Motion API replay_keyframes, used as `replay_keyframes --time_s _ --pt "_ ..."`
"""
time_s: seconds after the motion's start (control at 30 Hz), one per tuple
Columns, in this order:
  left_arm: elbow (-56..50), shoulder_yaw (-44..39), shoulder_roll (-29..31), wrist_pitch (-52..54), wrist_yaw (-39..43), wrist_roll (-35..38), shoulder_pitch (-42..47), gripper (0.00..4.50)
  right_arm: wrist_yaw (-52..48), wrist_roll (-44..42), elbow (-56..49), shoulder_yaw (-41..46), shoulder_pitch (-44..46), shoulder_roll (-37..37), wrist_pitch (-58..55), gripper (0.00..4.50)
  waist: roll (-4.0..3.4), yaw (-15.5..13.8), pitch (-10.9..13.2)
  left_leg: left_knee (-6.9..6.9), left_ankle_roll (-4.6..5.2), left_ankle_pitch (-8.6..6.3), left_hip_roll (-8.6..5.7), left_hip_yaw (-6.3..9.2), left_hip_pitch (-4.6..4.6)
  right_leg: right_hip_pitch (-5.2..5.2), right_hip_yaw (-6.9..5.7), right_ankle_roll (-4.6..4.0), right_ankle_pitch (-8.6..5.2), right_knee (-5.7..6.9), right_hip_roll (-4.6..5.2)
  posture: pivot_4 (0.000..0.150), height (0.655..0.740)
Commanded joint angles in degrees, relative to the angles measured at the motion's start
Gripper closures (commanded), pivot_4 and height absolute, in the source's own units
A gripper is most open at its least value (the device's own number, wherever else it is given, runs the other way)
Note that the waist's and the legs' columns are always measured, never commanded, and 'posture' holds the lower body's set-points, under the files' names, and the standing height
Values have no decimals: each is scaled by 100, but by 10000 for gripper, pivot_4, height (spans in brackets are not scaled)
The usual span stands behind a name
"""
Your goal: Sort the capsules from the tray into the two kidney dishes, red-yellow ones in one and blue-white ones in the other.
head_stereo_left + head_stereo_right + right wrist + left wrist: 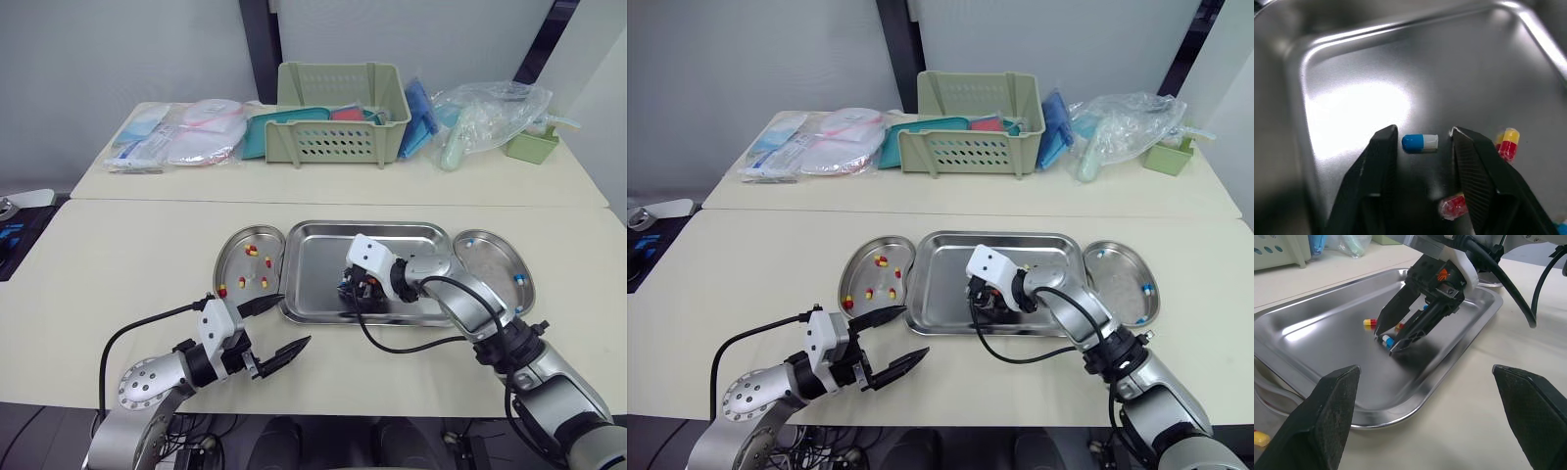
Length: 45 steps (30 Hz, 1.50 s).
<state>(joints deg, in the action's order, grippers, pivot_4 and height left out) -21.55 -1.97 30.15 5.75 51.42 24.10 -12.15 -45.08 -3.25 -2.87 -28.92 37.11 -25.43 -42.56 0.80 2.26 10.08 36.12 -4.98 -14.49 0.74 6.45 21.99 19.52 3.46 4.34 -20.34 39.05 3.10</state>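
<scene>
Though partly sorted, with red-yellow capsules (252, 251) in the left dish (230, 245) and blue-white ones (517, 279) in the right dish (490, 235), not finished. Straddling a blue-white capsule (1420, 142) on the tray (313, 230) with right claw (1423, 131) narrowly parted, others beside it; holding left claw (294, 318) wide, empty, above counter (127, 264).

Yellow-ended capsule (1260, 437), remainder beyond left wrist view's edge

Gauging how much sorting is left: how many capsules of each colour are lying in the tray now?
Red-yellow capsules: at least 3
Blue-white capsules: at least 2
Total: at least 5 in the tray, part of it hidden by the right arm
</scene>
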Motion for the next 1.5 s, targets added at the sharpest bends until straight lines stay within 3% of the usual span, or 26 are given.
replay_keyframes --time_s 0.03,0.1,0.4,0.53,0.67,0.97,1.23,1.5 --pt "-46 34 20 -105 10 -28 10 0 -132 74 84 -52 -29 -23 2 36472 0 1 0 0 0 0 0 0 0 0 0 0 0 0 0 1500 7400" --pt "-45 36 17 -102 6 -32 15 0 -158 76 72 -41 -23 -13 40 39724 0 4 0 0 0 0 0 0 -1 0 0 0 0 0 0 1500 7400" --pt "-56 13 41 -74 34 1 79 0 -227 -70 -473 240 -34 -34 62 39725 -1 4 1 -1 0 0 0 0 2 3 0 0 0 0 0 1500 7400" --pt "-33 -16 93 -80 224 126 155 0 -288 -284 -1270 531 -236 -270 -265 39725 -1 -5 2 -1 0 0 0 0 13 12 0 0 0 -1 0 1500 7400" --pt "27 50 214 -35 703 398 285 0 -339 -838 -2622 1349 -695 -717 -997 39725 -3 -55 3 0 0 0 0 9 34 18 -10 0 0 -6 1 1500 7400" --pt "121 286 105 -337 1316 598 374 0 -13 -1603 -3835 3589 -2146 -1478 -2038 39725 -2 -55 4 0 0 0 -1 6 46 27 -9 0 0 -6 0 1500 7400" --pt "373 353 -100 -713 1508 555 484 0 -8 -1559 -3331 5123 -3612 -2008 -1329 39726 0 -43 5 0 1 0 -2 1 38 20 -5 0 0 -7 0 1500 7400" --pt "585 399 -224 -1092 1586 527 514 0 451 -1521 -2655 5328 -3765 -2013 -1066 39726 2 -44 5 0 0 0 -2 -6 28 11 2 0 0 -7 0 1500 7400"
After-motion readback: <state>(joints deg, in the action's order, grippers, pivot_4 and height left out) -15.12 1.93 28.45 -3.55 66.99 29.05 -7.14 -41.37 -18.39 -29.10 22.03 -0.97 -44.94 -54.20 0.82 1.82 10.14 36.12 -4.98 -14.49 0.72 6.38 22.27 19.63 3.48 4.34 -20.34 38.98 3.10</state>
